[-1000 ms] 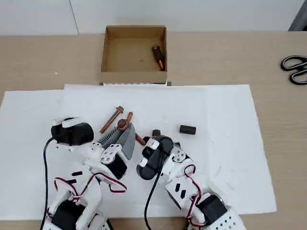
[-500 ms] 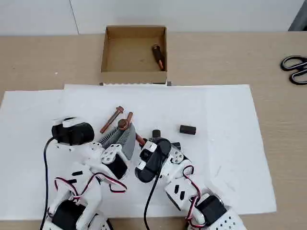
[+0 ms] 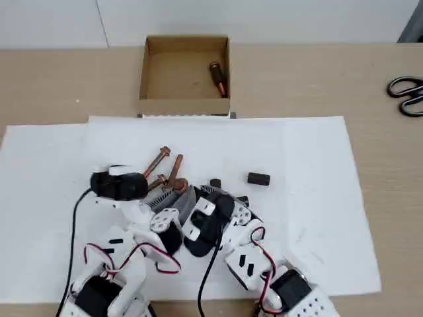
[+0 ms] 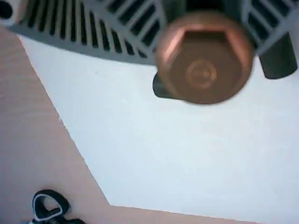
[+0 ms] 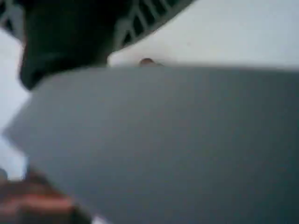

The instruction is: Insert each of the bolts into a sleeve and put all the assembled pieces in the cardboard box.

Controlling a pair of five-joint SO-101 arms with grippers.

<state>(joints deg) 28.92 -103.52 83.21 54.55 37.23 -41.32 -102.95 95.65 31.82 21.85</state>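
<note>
My left gripper (image 3: 181,193) is shut on a copper bolt (image 4: 202,58), whose hex head faces the left wrist camera between the ribbed grey jaws. My right gripper (image 3: 213,189) sits right beside it, tip to tip, shut on a black sleeve (image 5: 60,37). A broad grey jaw (image 5: 163,140) of the left gripper lies across most of the right wrist view. Three loose bolts (image 3: 155,163) (image 3: 175,169) lie on the paper just beyond the left gripper. A loose black sleeve (image 3: 258,178) lies to the right. The cardboard box (image 3: 185,105) at the back holds one assembled piece (image 3: 218,78).
White paper (image 3: 310,198) covers the near half of the wooden table. Scissors (image 3: 406,94) lie at the far right edge. Bare paper stretches to the right of the arms and between them and the box.
The left arm has swung right, bringing its gripper and bolt up against the right gripper. The right arm has shifted slightly left. The loose parts stay put.
</note>
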